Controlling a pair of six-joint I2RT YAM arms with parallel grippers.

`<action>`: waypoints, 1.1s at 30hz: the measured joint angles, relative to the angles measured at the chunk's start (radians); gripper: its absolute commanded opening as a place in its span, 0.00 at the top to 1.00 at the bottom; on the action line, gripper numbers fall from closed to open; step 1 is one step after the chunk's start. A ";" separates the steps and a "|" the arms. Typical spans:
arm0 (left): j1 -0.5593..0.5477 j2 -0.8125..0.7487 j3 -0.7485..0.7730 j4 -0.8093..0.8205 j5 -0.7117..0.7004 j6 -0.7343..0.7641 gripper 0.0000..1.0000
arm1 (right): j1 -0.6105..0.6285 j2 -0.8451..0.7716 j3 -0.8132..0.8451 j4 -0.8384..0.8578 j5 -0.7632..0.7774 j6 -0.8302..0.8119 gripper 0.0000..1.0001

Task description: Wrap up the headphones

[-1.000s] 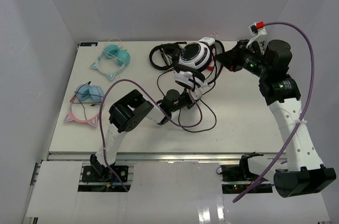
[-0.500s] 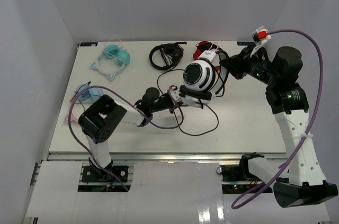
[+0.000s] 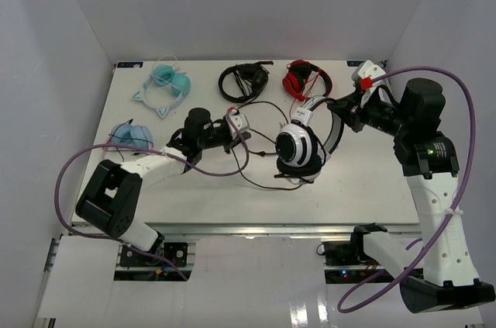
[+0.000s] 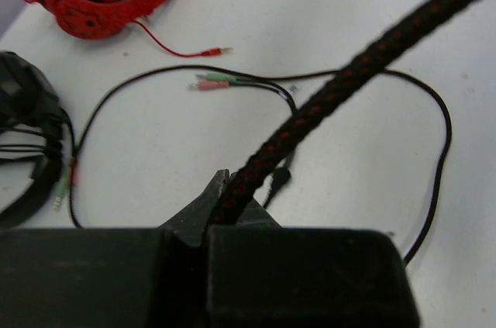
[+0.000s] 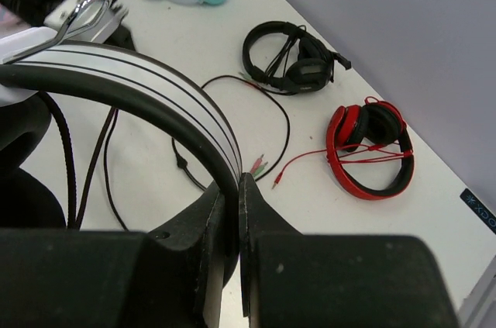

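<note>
The headphones (image 3: 297, 149) hang above the table's middle, white-and-black cup facing up. My right gripper (image 3: 338, 108) is shut on their white, black-striped headband (image 5: 147, 84), which runs between the jaws of this gripper (image 5: 239, 182). Left of the cup, my left gripper (image 3: 243, 131) is shut on the headphones' thick braided black-and-red cable (image 4: 341, 88); it rises taut from the closed left gripper (image 4: 231, 191) toward the upper right. The thinner part of the cable (image 4: 124, 99) loops on the table, ending in pink and green plugs (image 4: 211, 81).
Red headphones (image 3: 307, 78) and all-black headphones (image 3: 242, 81) lie at the table's far edge. Teal cat-ear headphones (image 3: 165, 84) lie at the far left, with a blue and pink pair (image 3: 127, 136) nearer. White walls enclose the table.
The left gripper shut on the braided cable and swung left with it. The right gripper carried the headphones nearer and rightward, uncovering the red headphones.
</note>
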 measured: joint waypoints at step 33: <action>-0.048 0.193 0.664 -0.536 0.458 -0.837 1.00 | 0.428 0.071 -0.429 0.447 0.996 -0.342 0.92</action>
